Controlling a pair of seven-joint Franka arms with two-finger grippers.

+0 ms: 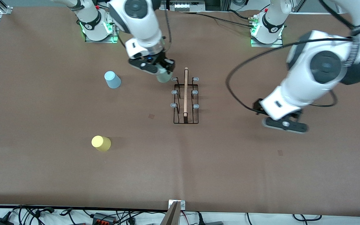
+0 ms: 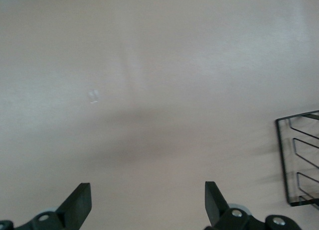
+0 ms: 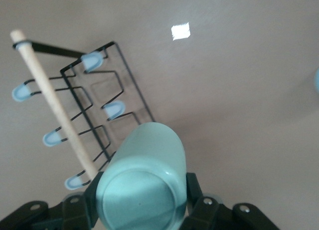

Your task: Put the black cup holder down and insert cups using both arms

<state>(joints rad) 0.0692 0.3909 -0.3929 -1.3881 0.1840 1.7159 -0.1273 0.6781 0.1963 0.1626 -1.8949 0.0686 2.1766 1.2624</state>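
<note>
Yellow cup (image 1: 101, 143) lies untouched; right pincer (image 1: 162, 70) pinches mint cup (image 1: 164, 76), left pincer (image 1: 284, 124) spread.

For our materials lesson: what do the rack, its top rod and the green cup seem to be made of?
Rack: thin black wire, likely coated metal, with light blue tips.
Rod: pale, matte, probably wood.
Green cup, held in the right end effector: smooth, evenly coloured, slightly glossy, likely plastic.

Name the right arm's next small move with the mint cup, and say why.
Probably ease the mint green cup over the nearest prong of the black cup holder. The right claw is shut on it beside that end; no prong holds a cup, and the left claw hangs open, aside.
</note>
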